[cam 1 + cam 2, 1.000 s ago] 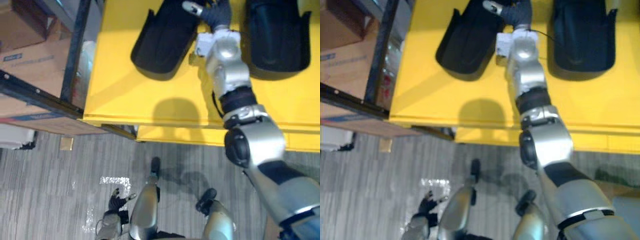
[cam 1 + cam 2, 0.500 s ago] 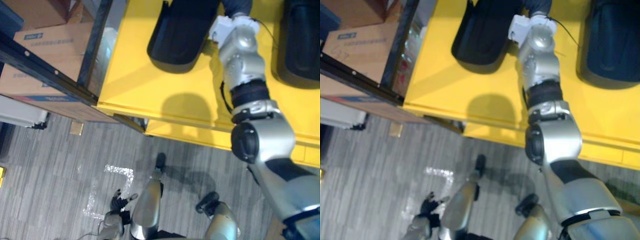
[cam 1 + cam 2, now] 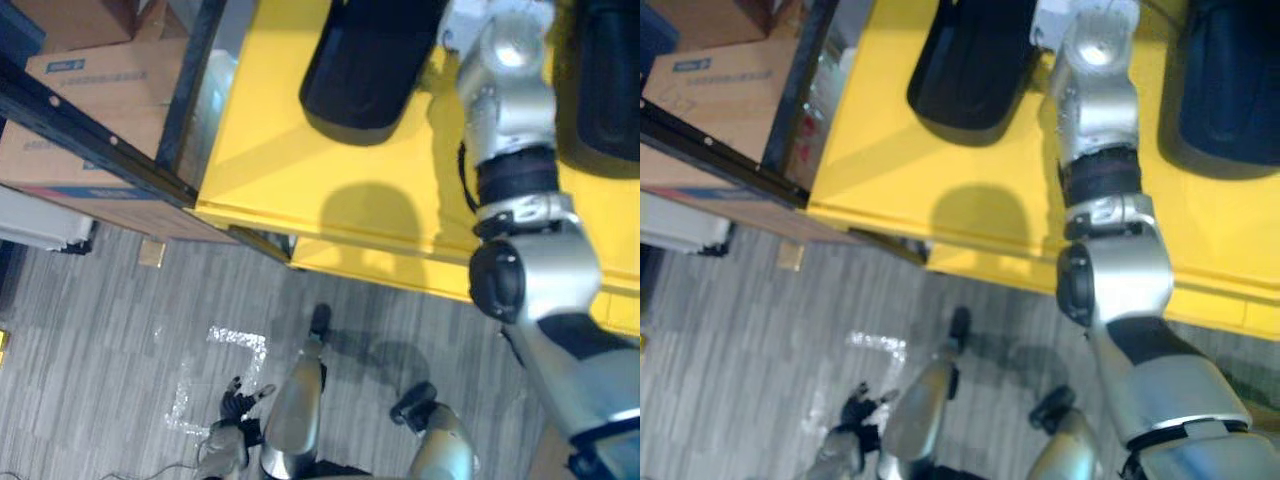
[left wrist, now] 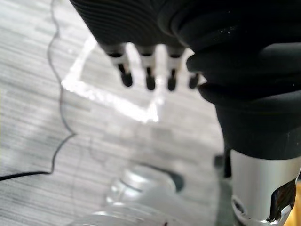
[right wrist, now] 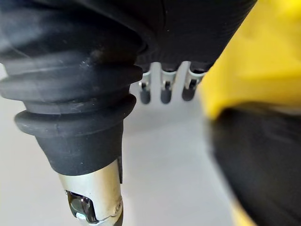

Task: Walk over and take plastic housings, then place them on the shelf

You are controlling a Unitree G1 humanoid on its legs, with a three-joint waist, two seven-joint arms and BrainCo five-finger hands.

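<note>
Grey plank floor point(image 3: 110, 330) runs under a yellow table point(image 3: 300, 170) at the far side of the scene. A dark metal shelf frame point(image 3: 100, 140) stands at the far left with cardboard boxes point(image 3: 70, 100) behind it. A white tape mark point(image 3: 235, 345) lies on the floor, near and left.

Two black plastic housings lie on the table, well apart. The left housing point(image 3: 370, 60) has its long axis running near to far, leaning slightly right at the far end, with its rounded end pointing toward the near table edge. The right housing point(image 3: 1230, 90) lies roughly parallel to it, rounded end also near.

The right arm reaches across the table between the two housings. In the right wrist view the right hand point(image 5: 164, 92) has its fingers straight in a row, holding nothing, with the yellow surface and one black housing close by; which housing cannot be told.

The left hand point(image 4: 149, 77) hangs low above the floor, fingers straight and empty.
</note>
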